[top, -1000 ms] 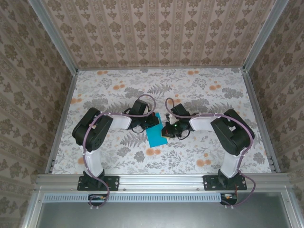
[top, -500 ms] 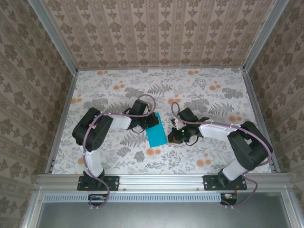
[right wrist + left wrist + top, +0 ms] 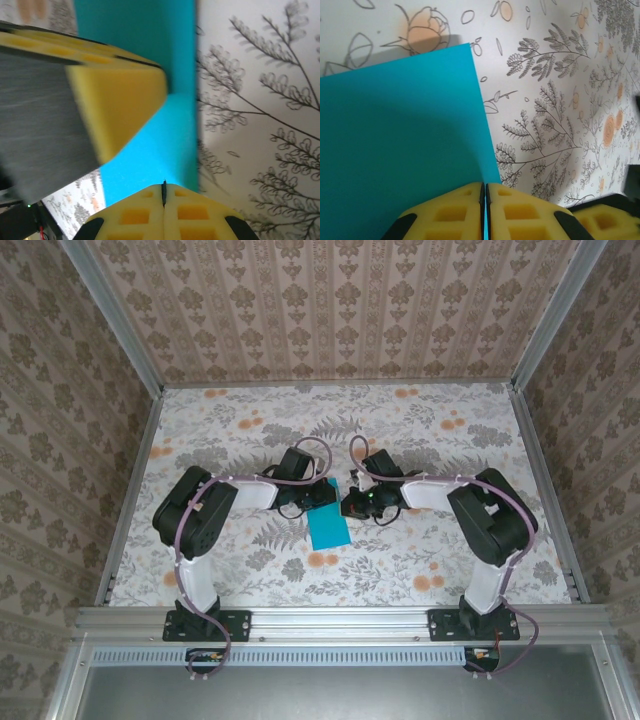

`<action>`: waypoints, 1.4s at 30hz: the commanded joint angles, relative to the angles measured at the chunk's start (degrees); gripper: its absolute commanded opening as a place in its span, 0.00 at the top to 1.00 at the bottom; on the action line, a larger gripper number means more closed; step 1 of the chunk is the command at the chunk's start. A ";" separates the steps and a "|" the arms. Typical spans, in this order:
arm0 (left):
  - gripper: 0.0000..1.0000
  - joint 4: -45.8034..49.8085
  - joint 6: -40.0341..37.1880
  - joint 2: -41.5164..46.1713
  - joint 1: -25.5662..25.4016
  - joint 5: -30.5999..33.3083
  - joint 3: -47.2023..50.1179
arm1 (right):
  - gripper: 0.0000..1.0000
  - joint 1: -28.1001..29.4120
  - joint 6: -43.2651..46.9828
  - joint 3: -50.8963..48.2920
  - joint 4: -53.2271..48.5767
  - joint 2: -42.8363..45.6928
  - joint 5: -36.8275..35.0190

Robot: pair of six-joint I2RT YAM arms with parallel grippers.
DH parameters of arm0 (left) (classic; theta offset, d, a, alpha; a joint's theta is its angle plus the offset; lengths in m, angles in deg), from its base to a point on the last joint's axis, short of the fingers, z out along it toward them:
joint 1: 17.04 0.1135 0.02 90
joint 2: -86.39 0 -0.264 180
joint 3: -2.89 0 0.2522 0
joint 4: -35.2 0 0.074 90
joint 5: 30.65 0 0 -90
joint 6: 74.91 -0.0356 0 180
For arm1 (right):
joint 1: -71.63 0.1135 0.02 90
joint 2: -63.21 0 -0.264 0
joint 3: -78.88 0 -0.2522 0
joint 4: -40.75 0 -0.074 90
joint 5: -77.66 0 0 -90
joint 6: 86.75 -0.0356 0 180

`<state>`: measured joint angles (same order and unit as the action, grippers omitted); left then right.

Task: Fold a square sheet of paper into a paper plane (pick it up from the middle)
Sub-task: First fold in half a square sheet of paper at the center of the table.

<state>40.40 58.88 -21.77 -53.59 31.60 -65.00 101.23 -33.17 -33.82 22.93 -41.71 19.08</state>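
A teal sheet of paper (image 3: 328, 526), folded to a narrow oblong, lies flat on the flowered table (image 3: 430, 430) between the two arms. My left gripper (image 3: 321, 496) is at its far end. In the left wrist view the left gripper (image 3: 485, 186) is slightly open at the sheet's (image 3: 400, 130) right edge, with a teal sliver between the yellow pads. My right gripper (image 3: 347, 505) is beside the sheet's far right edge. In the right wrist view the right gripper (image 3: 163, 184) is shut with nothing between its pads, low over the paper (image 3: 150, 155). A yellow left finger (image 3: 120, 95) is close by.
Patterned walls and metal rails (image 3: 120, 510) enclose the table on three sides. The two wrists sit close together at the middle. Open table stretches behind the grippers (image 3: 330, 410) and out to both sides.
My right gripper swung out to the right and toward the front, then came back up against the paper's far right edge. The left arm has held its place on the sheet.
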 commanded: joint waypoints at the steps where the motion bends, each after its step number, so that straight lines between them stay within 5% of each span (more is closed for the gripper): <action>1: 0.89 0.53 -2.94 2.27 -0.45 -2.06 -2.37 | 1.00 -0.07 -0.86 0.97 0.12 -1.63 0.76; 12: 0.99 6.20 -4.97 -2.99 -0.62 -1.81 -7.38 | 1.00 -0.16 -0.01 0.79 -2.75 -3.72 0.05; 42: 1.00 10.50 -11.86 -9.04 5.61 0.42 -11.54 | 1.00 -0.19 6.05 -5.71 -11.36 -4.06 0.44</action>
<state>49.02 49.94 -28.46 -50.75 26.29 -75.25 100.62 -28.78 -35.00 24.07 -43.40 21.20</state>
